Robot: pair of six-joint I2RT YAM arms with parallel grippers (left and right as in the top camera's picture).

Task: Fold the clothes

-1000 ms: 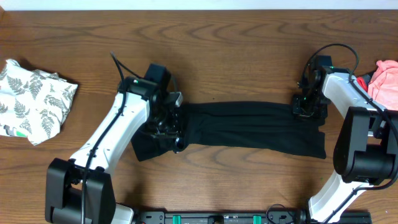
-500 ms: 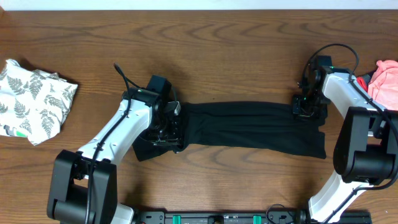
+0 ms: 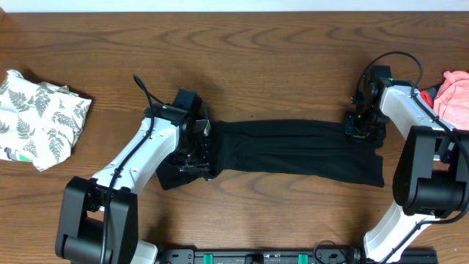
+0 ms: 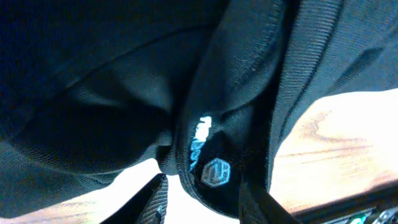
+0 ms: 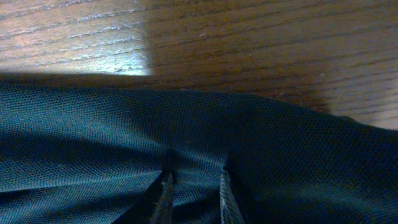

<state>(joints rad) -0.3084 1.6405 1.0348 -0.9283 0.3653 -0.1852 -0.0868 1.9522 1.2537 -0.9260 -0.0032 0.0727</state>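
Observation:
A long black garment (image 3: 293,150) lies stretched left to right across the wooden table (image 3: 256,59). My left gripper (image 3: 196,152) is down on its bunched left end. In the left wrist view, a thick fold of the black garment (image 4: 124,93) carrying a small pale logo (image 4: 214,171) sits between the fingers of that gripper (image 4: 205,202), which is part open around it. My right gripper (image 3: 364,126) pinches the garment's upper right corner. In the right wrist view its narrow jaws (image 5: 196,193) are part open around a ridge of the mesh fabric (image 5: 280,162).
A crumpled white fern-print cloth (image 3: 40,117) lies at the left edge of the table. A pink cloth (image 3: 454,95) lies at the right edge, just beyond the right arm. Bare wood shows behind the black garment.
The left arm shifted a little and its wrist settled lower over the garment's left end. The right arm and the stretched garment have stayed put.

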